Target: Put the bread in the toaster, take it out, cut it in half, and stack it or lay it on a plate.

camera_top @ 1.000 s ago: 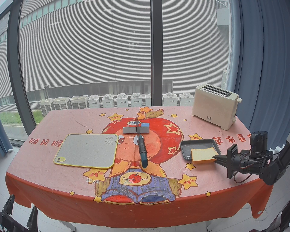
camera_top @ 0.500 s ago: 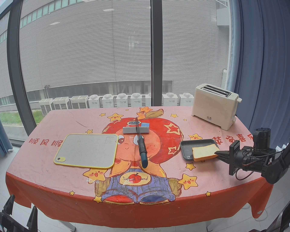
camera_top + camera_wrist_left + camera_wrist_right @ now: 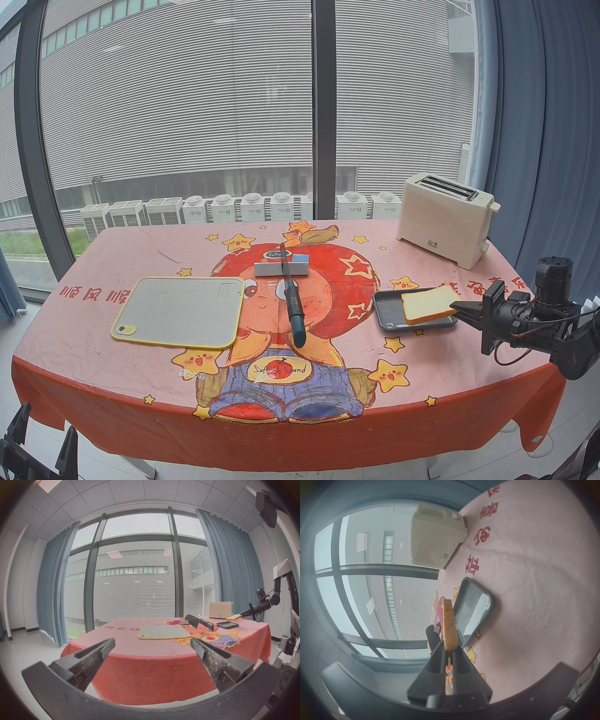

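A slice of bread (image 3: 429,304) hangs level just above the dark grey plate (image 3: 391,310), held by one edge in my right gripper (image 3: 458,307), which is shut on it. From the right wrist the bread (image 3: 449,627) shows edge-on between the fingers (image 3: 437,659), with the plate (image 3: 471,609) below. The cream toaster (image 3: 446,218) stands at the table's far right with its slots up, also the toaster (image 3: 436,543). My left gripper (image 3: 152,651) is open, held low and well off the table's left side.
A grey cutting board (image 3: 180,310) with a yellow rim lies on the left half of the table. A knife (image 3: 291,299) with a dark blue handle rests across a small grey block (image 3: 281,267) at mid-table. A blue curtain (image 3: 544,137) hangs behind the toaster.
My right gripper has lifted the bread off the plate and carried it up and slightly to the right. The left arm has not moved.
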Robot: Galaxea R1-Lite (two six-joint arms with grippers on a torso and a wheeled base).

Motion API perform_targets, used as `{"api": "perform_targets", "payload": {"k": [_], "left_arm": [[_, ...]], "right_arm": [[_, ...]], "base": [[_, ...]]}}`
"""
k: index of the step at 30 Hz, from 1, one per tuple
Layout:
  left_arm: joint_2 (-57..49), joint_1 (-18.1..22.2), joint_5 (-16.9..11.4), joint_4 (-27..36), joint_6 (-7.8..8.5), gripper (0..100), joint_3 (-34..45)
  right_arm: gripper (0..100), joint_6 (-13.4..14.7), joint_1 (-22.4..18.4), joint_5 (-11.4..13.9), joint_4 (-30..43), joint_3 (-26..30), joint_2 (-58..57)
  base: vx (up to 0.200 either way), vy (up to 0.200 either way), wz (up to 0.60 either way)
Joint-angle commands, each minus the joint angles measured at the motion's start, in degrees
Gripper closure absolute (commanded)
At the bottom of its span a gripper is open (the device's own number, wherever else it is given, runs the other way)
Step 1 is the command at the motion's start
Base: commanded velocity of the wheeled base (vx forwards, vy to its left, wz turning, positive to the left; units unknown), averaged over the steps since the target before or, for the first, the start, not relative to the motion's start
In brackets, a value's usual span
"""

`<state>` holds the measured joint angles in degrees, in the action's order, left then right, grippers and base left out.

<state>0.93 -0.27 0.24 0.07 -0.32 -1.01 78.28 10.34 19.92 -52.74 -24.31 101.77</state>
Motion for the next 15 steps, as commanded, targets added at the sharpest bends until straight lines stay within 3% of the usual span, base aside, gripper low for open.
{"api": "perform_targets", "payload": {"k": [1, 5, 9, 15], "left_arm": [[-0.9, 0.0, 0.0, 0.0, -0.03, 0, 1.0], [-0.9, 0.0, 0.0, 0.0, -0.03, 0, 1.0], [-0.8, 0.0, 0.0, 0.0, -0.03, 0, 1.0], [-0.9, 0.0, 0.0, 0.0, -0.03, 0, 1.0]], "right_arm": [[100, -2.5, -0.1, -0.1, 0.0, 0.2, -2.4], [100, -7.0, -0.1, -0.7, 0.1, 0.8, -4.0], [100, -9.6, -0.1, -1.7, -0.1, 1.3, -4.2], [100, -18.2, -0.2, -4.4, -0.1, 2.3, -3.5]], "base": [[0.000, 0.000, 0.00], [0.000, 0.000, 0.00], [0.000, 0.000, 0.00], [0.000, 0.000, 0.00]]}}
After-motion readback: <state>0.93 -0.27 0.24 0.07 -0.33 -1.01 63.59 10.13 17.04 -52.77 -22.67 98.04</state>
